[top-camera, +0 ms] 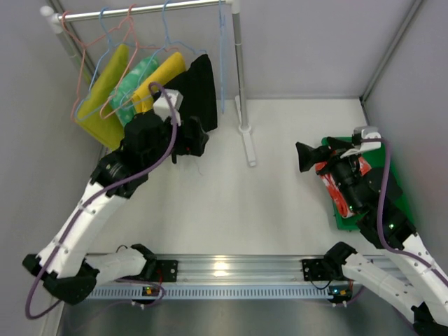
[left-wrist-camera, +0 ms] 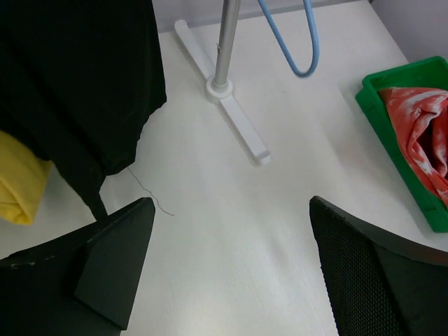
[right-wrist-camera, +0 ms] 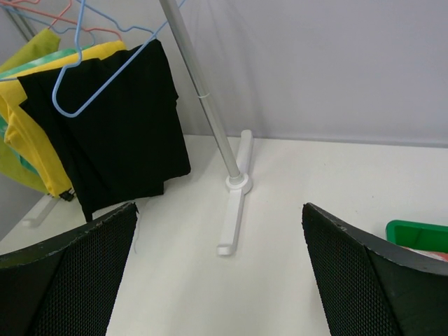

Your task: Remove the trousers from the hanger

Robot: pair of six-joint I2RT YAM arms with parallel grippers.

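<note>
I see the plain black trousers (right-wrist-camera: 119, 133) hanging folded from the rack (right-wrist-camera: 203, 91), still up. The red-orange pair (left-wrist-camera: 420, 133), white-patterned, lies crumpled in the green tray (left-wrist-camera: 399, 70) at right.

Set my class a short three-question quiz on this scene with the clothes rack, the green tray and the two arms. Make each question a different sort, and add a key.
1. Fill the gap: the left gripper and the right gripper both stand ____, with nothing between their fingers.
2. True or false: the black trousers hang from the rail.
3. Where do the red-orange trousers lie? A. over the rail; B. in the green tray; C. between the left gripper's fingers.
Key: 1 open; 2 true; 3 B.
</note>
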